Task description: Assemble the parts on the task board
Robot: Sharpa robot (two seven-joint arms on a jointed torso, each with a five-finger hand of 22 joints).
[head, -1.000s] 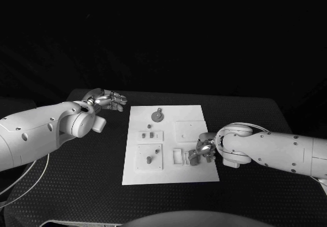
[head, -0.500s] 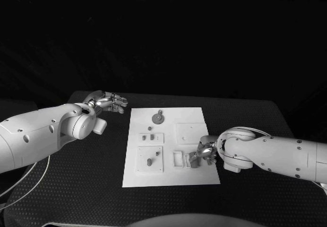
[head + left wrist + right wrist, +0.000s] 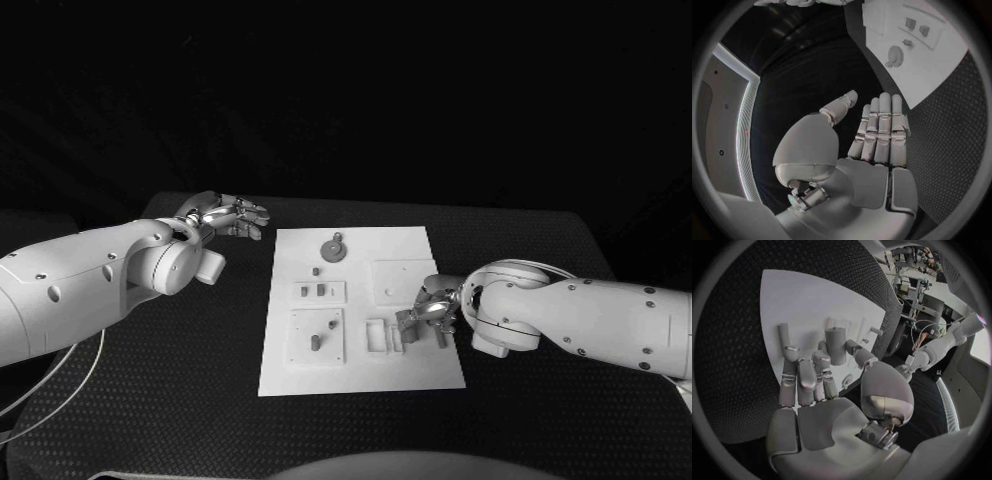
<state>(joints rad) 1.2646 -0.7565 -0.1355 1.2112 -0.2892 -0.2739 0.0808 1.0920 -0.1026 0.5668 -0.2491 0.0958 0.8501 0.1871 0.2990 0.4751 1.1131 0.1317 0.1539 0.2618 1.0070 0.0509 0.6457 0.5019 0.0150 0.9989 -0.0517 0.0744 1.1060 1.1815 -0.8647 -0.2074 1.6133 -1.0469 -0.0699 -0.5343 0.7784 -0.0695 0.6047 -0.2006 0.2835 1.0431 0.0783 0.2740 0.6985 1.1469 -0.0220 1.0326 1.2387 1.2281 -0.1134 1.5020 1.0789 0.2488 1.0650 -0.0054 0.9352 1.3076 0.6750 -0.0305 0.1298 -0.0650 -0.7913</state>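
This is a robotics lab or test cell, set up as a bench for manipulation trials. A black table with a dimpled mat surface carries one white task board at its centre, drilled and fitted with small fixtures. The surroundings are blacked out, with darkness from nine through twelve to three o'clock of the board. In the right wrist view, past the far table edge, there are cluttered workbenches with equipment and cables, typical of an engineering workspace. The left wrist view shows a pale panel edged by a bright strip, like a booth wall or frame beside the table.
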